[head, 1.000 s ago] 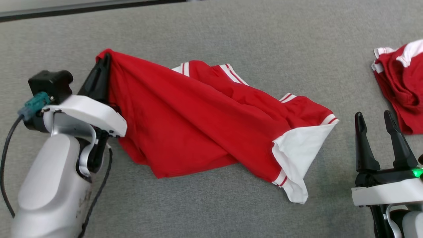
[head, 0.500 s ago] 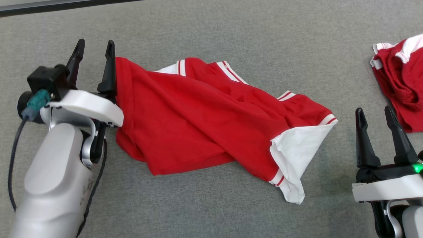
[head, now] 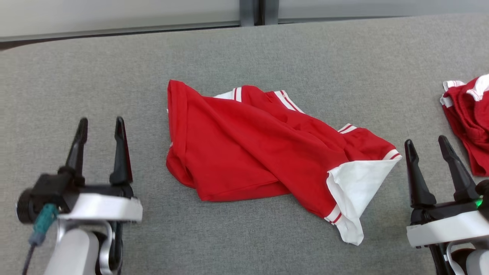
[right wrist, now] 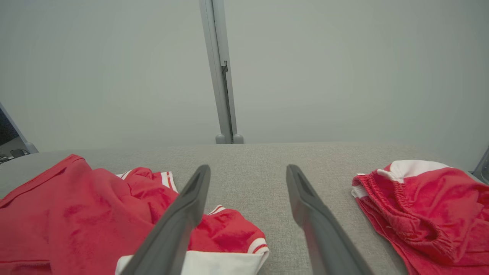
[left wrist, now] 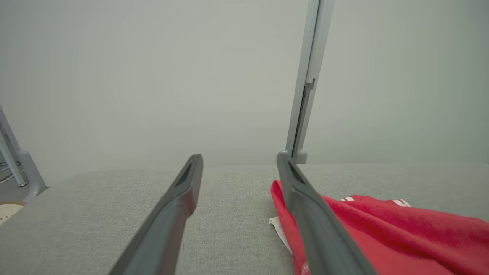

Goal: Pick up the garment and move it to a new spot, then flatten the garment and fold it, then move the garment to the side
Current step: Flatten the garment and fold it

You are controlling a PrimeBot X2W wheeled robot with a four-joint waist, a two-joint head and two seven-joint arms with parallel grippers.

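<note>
In the head view, the red jersey (head: 248,152) lies crumpled in the middle of the grey counter (head: 267,49), its white-striped trim showing along the side towards the far edge and a white flap turned out at the end towards the counter's right edge. The left pincer (head: 101,122) stands near the near edge, apart from the jersey and off to its left, its two dark fingers (head: 121,152) spread wide with nothing between them. The right pincer (head: 425,141) is also spread wide and empty, between the jersey's white flap and a pair of red shorts (head: 466,114) bunched at the right edge. A grey post (head: 251,11) rises behind the far edge between pale wall panels (head: 114,15). In the left wrist view, bare counter shows between the parted fingers, and the jersey lies beyond the right-hand finger, partly hidden by it. In the right wrist view, the gap between the fingers again holds only bare counter. The jersey sits behind the left-hand finger, and the shorts, with a gathered waistband, lie apart on the other side.
</note>
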